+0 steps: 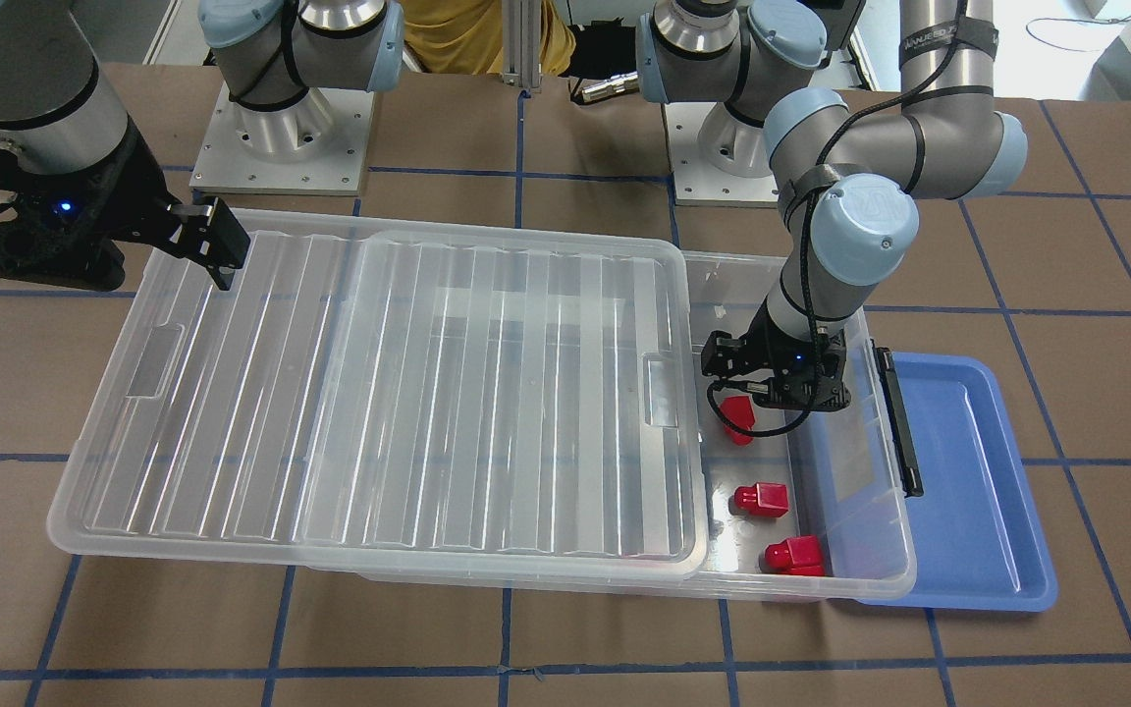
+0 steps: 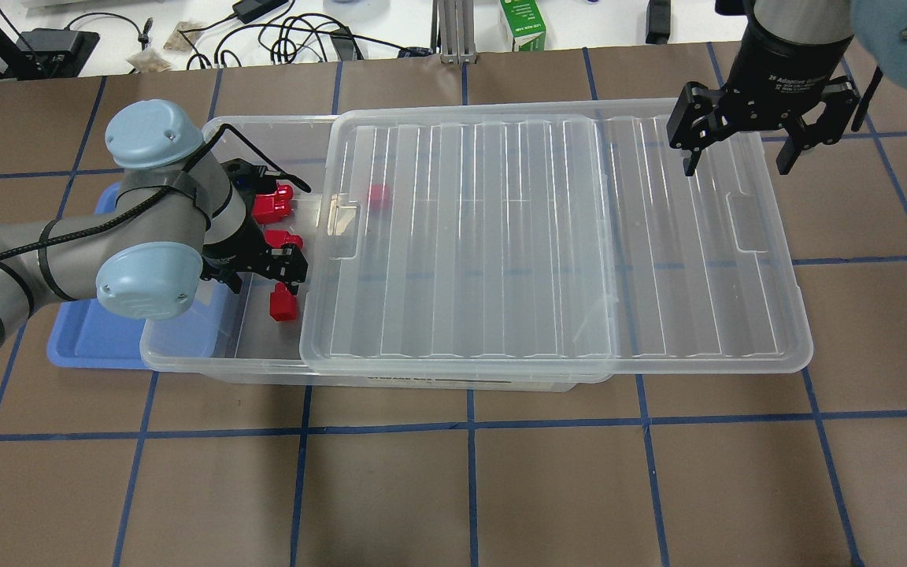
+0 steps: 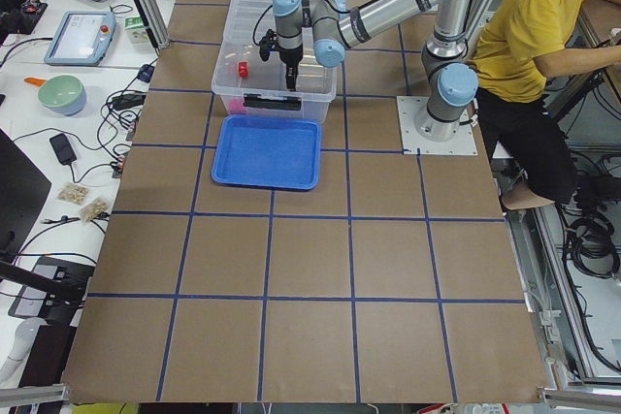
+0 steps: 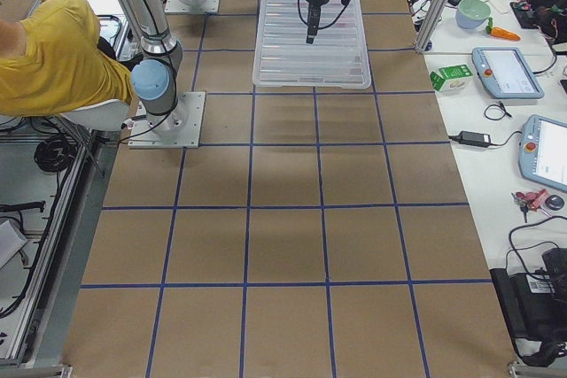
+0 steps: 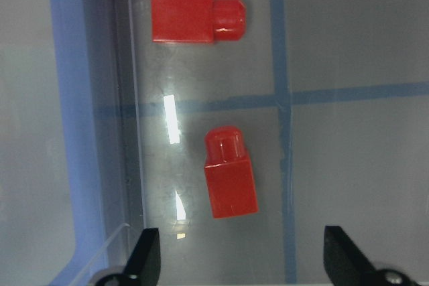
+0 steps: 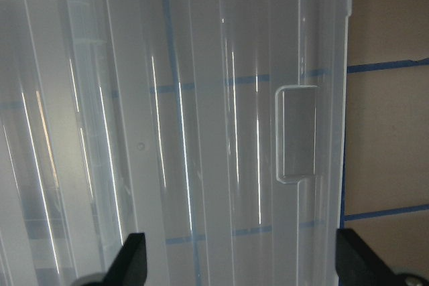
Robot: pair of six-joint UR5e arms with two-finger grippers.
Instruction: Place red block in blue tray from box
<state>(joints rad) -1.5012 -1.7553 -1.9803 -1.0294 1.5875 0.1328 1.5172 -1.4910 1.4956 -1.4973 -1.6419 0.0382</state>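
The box (image 2: 186,354), a clear bin, has its ribbed lid (image 2: 548,236) slid toward my right, so its left end is uncovered. Three red blocks lie there: near (image 2: 283,303), middle (image 2: 284,238), far (image 2: 272,206). My left gripper (image 2: 260,264) hangs open and empty inside that end, just above the near block (image 5: 231,182) and apart from it. The middle block (image 5: 194,15) lies beyond. The blue tray (image 1: 968,471) sits against the box's latch end. My right gripper (image 2: 741,161) is open and empty above the lid's right end (image 6: 201,132).
A black latch (image 1: 899,417) stands on the box wall between the blocks and the tray. The lid overhangs the box on my right side (image 1: 183,393). Arm bases (image 1: 281,137) stand behind the box. A person in yellow (image 3: 534,36) sits behind the robot.
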